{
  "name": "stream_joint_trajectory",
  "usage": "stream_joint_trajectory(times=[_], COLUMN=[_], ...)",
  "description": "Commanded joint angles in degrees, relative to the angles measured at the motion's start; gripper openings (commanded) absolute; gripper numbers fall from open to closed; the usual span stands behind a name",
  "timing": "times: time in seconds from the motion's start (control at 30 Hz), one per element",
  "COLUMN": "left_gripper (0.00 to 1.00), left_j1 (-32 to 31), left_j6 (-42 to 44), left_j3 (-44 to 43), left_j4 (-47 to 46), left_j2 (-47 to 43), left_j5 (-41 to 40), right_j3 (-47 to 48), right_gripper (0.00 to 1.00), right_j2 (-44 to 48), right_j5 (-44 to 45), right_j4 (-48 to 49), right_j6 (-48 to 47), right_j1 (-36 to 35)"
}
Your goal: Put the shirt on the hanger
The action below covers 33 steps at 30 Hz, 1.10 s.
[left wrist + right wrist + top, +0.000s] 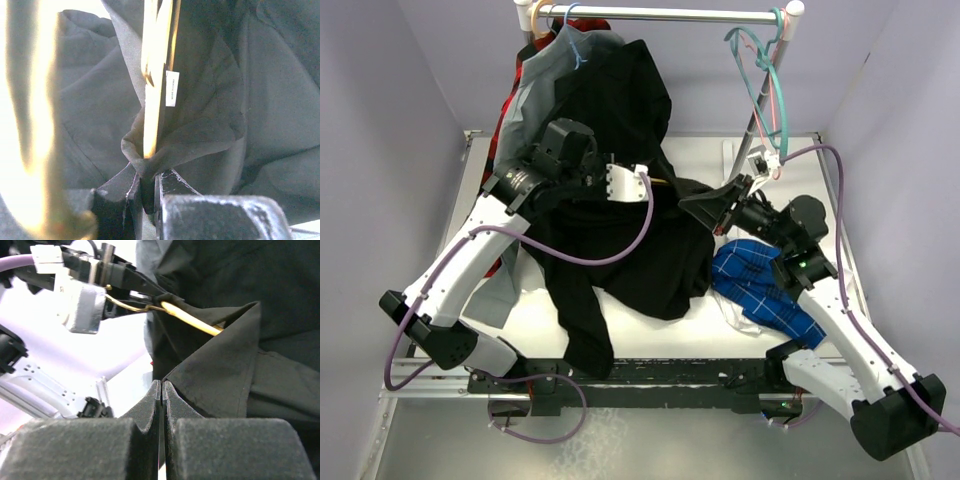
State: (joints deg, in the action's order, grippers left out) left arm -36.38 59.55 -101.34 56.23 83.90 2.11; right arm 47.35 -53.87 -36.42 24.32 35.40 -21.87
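Note:
The black shirt point(620, 250) hangs in a heap between both grippers and down onto the table. The yellow hanger point(152, 100) runs up from my left gripper point(149, 172), whose jaws are shut on it with a fold of shirt fabric pinched around it. In the right wrist view the hanger point(195, 322) pokes out of the shirt collar point(225, 365). My right gripper point(162, 385) is shut, with the collar's edge at its tip. In the top view the left gripper point(600, 174) and right gripper point(688, 207) are close together, and the hanger is mostly hidden.
A rack bar point(670, 14) crosses the back. On it hang a grey shirt point(535, 90), another black garment point(620, 90), a teal hanger point(760, 80) and a pink hanger point(775, 110). A blue-checked shirt point(760, 285) lies on the table's right side.

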Motion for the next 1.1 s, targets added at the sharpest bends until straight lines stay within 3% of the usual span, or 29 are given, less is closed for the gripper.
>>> stream_joint_trajectory(times=[0.0, 0.33, 0.43, 0.53, 0.8, 0.93, 1.07], left_gripper=[0.00, 0.00, 0.00, 0.00, 0.00, 0.00, 0.00], left_j1=[-0.01, -0.02, -0.04, -0.02, -0.01, 0.02, 0.00], left_j6=[-4.72, -7.79, -9.92, -12.13, -15.36, -9.78, -4.36], left_j3=[0.12, -1.38, -4.94, -8.06, -14.48, -15.27, -13.19], left_j4=[-10.39, -17.96, -17.60, -16.18, -5.82, 4.13, 10.49], left_j2=[0.40, 1.74, 1.71, 1.30, -0.49, -1.69, -3.59], left_j5=[-3.84, -8.18, -7.17, -4.64, 10.30, 18.11, 19.67], right_j3=[4.70, 13.15, 9.74, 2.77, 0.95, 5.16, 9.64], right_gripper=[0.00, 0.00, 0.00, 0.00, 0.00, 0.06, 0.00], right_j2=[1.08, 2.59, 3.49, 3.86, -0.72, 2.23, 5.55], right_j5=[-6.07, -6.72, -6.22, -5.03, 3.32, 9.72, 16.90], right_j4=[10.83, 7.11, 6.14, 11.03, 7.78, -2.27, -12.25], right_j6=[7.91, 7.30, 6.25, 8.48, 0.27, -8.34, -16.22], right_j1=[-1.34, -3.47, -3.94, -5.69, -14.03, -14.08, -14.07])
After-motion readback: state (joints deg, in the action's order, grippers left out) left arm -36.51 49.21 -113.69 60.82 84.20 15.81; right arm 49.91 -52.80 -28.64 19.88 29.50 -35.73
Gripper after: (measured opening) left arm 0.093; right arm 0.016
